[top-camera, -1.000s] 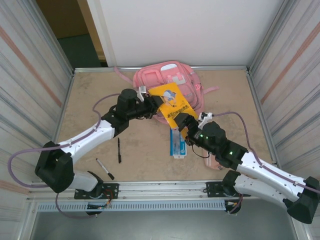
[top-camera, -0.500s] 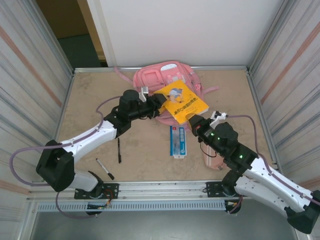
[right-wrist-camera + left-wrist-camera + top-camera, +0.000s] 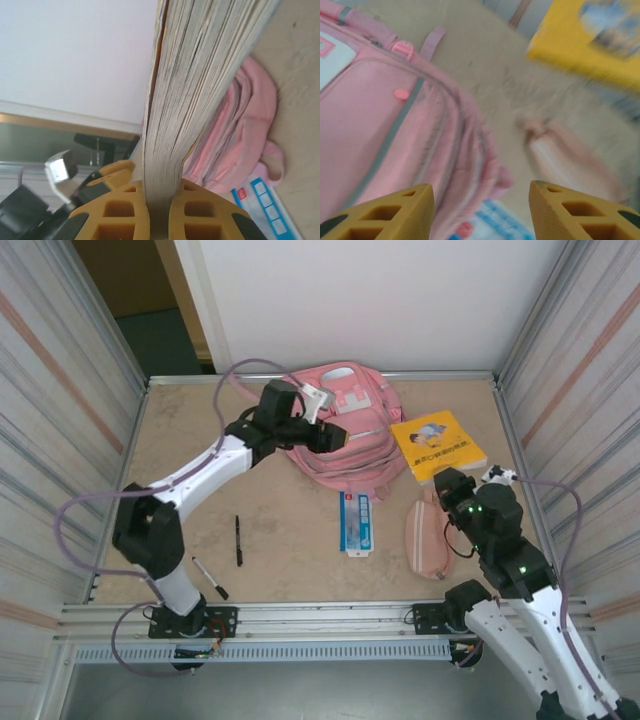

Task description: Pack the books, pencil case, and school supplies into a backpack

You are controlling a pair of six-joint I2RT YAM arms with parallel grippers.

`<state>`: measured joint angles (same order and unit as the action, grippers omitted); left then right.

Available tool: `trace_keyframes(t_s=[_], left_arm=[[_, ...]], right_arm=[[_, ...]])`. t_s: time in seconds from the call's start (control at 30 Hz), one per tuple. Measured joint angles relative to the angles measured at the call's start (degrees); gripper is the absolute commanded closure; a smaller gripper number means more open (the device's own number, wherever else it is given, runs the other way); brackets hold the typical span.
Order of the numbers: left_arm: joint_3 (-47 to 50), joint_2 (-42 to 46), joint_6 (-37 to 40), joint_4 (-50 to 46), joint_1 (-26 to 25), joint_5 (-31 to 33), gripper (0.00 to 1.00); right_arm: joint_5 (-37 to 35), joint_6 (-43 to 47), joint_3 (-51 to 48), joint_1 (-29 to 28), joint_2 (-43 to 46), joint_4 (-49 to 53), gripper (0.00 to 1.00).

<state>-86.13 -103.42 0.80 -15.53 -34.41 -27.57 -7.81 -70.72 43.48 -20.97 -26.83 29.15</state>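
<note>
Top external shows the right end effector (image 3: 447,483) clamped on the near edge of the book (image 3: 437,443), held just right of the backpack (image 3: 350,455) (the right wrist view has the page edges pinched tight). The left end effector (image 3: 335,435) hovers over the backpack, fingers (image 3: 385,210) apart and empty. The step in hand looks like moving the book away from the backpack. Next, I judge, the right must set the book down on the desk beside the bag. The pencil case (image 3: 428,538), packet (image 3: 357,523) and pens (image 3: 238,540) lie on the desk (image 3: 190,450).
</note>
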Motion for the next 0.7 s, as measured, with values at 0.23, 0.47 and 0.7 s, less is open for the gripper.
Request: trace_keyframes(t_s=[0.23,0.47,0.7], left_arm=[[-9.07,-14.27,21.38,-7.3,-3.67,13.79,0.41],[-12.85,-21.44,30.29,-6.19,-5.2,22.32,0.66],[-15.54,-24.06,30.73,-4.0,-5.4,27.32,1.0]], right_arm=[[3.41,3.85,0.61,3.91,0.07,5.86,1.0],[4.11,5.53,1.22,4.5,1.55,10.12,1.0],[5.46,5.6,1.31,4.5,3.04,11.87,1.0]])
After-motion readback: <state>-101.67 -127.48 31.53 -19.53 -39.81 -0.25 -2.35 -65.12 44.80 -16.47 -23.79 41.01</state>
